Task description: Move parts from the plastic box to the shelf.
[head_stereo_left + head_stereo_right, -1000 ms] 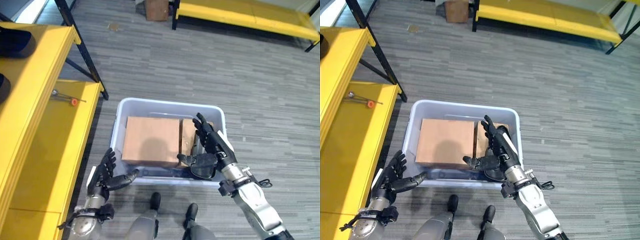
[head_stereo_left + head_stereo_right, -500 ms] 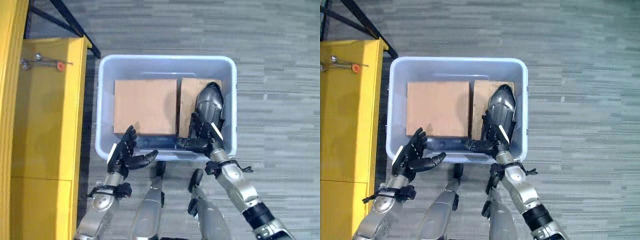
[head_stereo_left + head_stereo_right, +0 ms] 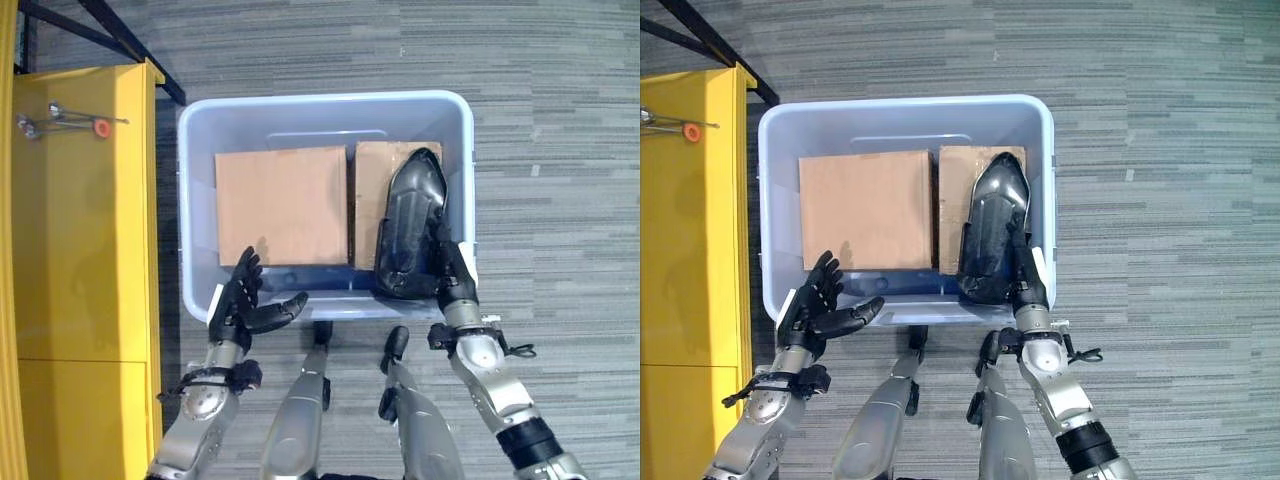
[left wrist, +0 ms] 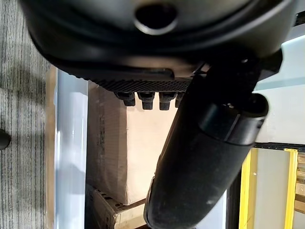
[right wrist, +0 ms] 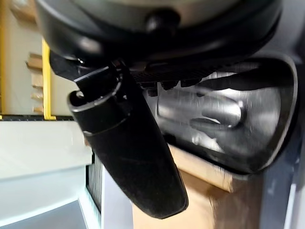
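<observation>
Right eye view: right hand (image 3: 1028,283) fingers straight against black part (image 3: 990,228); left hand (image 3: 818,312) spread, empty.

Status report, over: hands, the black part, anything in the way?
Left hand open, outside plastic box. Right hand open against black part. Part lies on cardboard box; nothing blocking.

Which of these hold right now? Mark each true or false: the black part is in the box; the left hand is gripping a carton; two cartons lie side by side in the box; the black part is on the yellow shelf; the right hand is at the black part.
1. The black part is in the plastic box: true.
2. The left hand grips a carton: false, it is open at the box's near wall, holding nothing.
3. Two cartons, the large carton and the small carton, lie side by side: true.
4. The black part is on the yellow shelf: false, it rests on the small carton.
5. The right hand is at the black part: true.
</observation>
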### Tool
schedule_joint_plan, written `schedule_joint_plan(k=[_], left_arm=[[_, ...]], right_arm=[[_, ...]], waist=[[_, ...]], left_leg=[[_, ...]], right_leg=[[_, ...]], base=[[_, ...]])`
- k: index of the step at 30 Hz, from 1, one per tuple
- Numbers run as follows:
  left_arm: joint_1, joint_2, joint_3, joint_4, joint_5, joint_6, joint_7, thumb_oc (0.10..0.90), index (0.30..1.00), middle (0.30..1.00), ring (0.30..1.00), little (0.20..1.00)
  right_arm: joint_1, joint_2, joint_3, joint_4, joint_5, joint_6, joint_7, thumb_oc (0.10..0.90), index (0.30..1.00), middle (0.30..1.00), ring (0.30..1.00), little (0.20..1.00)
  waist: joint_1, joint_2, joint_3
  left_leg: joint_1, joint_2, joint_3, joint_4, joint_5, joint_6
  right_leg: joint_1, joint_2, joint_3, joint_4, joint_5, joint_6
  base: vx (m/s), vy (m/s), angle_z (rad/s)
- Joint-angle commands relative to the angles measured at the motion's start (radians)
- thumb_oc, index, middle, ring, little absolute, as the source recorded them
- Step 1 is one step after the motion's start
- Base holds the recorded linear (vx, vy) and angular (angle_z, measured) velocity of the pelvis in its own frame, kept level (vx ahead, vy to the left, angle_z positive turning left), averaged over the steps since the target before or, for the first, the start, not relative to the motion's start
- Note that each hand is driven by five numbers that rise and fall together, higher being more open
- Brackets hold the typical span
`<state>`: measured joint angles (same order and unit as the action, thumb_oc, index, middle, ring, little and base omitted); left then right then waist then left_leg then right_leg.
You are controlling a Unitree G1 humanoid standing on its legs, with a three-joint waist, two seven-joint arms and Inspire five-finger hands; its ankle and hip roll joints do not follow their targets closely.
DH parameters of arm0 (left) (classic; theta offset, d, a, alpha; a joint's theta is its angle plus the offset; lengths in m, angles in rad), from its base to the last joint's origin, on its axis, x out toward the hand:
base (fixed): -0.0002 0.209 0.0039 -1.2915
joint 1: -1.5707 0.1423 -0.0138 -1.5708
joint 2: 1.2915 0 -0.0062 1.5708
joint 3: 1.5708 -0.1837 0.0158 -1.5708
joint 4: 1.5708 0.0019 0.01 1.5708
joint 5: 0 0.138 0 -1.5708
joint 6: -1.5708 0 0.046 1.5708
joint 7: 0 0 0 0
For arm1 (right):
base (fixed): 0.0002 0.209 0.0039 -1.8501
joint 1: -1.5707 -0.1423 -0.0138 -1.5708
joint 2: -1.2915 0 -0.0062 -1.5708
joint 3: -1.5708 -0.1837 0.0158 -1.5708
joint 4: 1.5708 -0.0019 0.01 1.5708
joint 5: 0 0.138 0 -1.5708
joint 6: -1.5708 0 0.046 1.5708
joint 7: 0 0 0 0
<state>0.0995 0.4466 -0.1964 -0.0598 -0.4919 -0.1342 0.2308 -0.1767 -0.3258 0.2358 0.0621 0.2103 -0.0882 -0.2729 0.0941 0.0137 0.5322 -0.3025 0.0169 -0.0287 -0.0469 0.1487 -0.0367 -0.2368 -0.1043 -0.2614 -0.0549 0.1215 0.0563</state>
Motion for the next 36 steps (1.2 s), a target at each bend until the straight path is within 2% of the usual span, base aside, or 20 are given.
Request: schedule_joint_plan(k=[1, 7, 10, 13, 21, 31, 36], left_arm=[[0.040, 0.008, 0.032, -0.120, 0.027, -0.105, 0.014, 0.900, 1.000, 1.000, 1.000, 1.000], [0.048, 0.018, 0.027, -0.130, 0.024, -0.114, 0.014, 0.900, 1.000, 1.000, 1.000, 1.000], [0.046, 0.018, 0.021, -0.128, 0.014, -0.114, 0.016, 0.900, 1.000, 1.000, 1.000, 1.000], [0.040, 0.016, 0.013, -0.119, -0.003, -0.107, 0.011, 0.900, 1.000, 1.000, 1.000, 1.000], [0.032, 0.008, -0.010, -0.102, -0.028, -0.096, 0.007, 0.900, 1.000, 1.000, 1.000, 1.000], [0.009, -0.004, -0.034, -0.084, -0.040, -0.095, 0.010, 0.900, 1.000, 1.000, 1.000, 1.000], [-0.008, -0.005, -0.053, -0.078, -0.042, -0.091, 0.006, 0.900, 1.000, 1.000, 1.000, 1.000]], right_arm=[[-0.016, -0.026, -0.005, -0.188, -0.051, -0.125, -0.011, 0.900, 1.000, 1.000, 1.000, 1.000], [-0.013, -0.022, -0.002, -0.161, 0.001, -0.132, -0.005, 0.900, 1.000, 1.000, 1.000, 1.000], [-0.047, 0.007, 0.013, -0.078, 0.101, -0.133, -0.001, 0.900, 1.000, 1.000, 1.000, 1.000], [-0.107, 0.057, 0.035, 0.049, 0.273, -0.137, 0.018, 0.900, 1.000, 1.000, 1.000, 1.000], [-0.193, 0.127, 0.073, 0.228, 0.483, -0.143, 0.045, 0.900, 1.000, 1.000, 1.000, 1.000], [-0.255, 0.199, 0.083, 0.384, 0.607, -0.141, 0.055, 0.900, 1.000, 1.000, 1.000, 1.000], [-0.287, 0.231, 0.111, 0.398, 0.694, -0.142, 0.085, 0.900, 1.000, 1.000, 1.000, 1.000]], waist=[[-0.020, -0.030, -0.035], [-0.028, -0.032, -0.025], [-0.024, -0.028, -0.019], [-0.012, -0.020, -0.012], [0.014, -0.008, -0.012], [0.040, 0.007, -0.012], [0.057, 0.009, -0.012]], left_leg=[[0.025, 0.048, 0.008, 0.047, -0.053, -0.006], [0.025, 0.048, 0.017, 0.042, -0.053, -0.004], [0.022, 0.047, 0.018, 0.041, -0.051, -0.006], [0.018, 0.045, 0.019, 0.035, -0.046, -0.007], [-0.021, 0.040, 0.008, 0.022, -0.035, -0.007], [-0.047, 0.030, -0.007, 0.023, -0.034, -0.003], [-0.047, 0.028, -0.013, 0.024, -0.038, -0.003]], right_leg=[[-0.019, -0.111, 0.029, 0.089, -0.003, 0.079], [-0.027, -0.109, 0.043, 0.086, -0.001, 0.079], [-0.032, -0.109, 0.044, 0.085, 0.000, 0.079], [-0.039, -0.110, 0.041, 0.086, 0.002, 0.077], [-0.076, -0.112, 0.028, 0.093, 0.004, 0.077], [-0.089, -0.120, 0.011, 0.093, 0.005, 0.080], [-0.081, -0.121, 0.007, 0.094, 0.001, 0.080]], base=[[0.00, 0.000, 0.00], [-0.01, 0.003, -0.04], [0.00, 0.000, 0.00], [0.00, 0.000, 0.00], [0.00, 0.000, 0.01], [0.00, 0.000, 0.00], [0.00, 0.003, 0.01]])
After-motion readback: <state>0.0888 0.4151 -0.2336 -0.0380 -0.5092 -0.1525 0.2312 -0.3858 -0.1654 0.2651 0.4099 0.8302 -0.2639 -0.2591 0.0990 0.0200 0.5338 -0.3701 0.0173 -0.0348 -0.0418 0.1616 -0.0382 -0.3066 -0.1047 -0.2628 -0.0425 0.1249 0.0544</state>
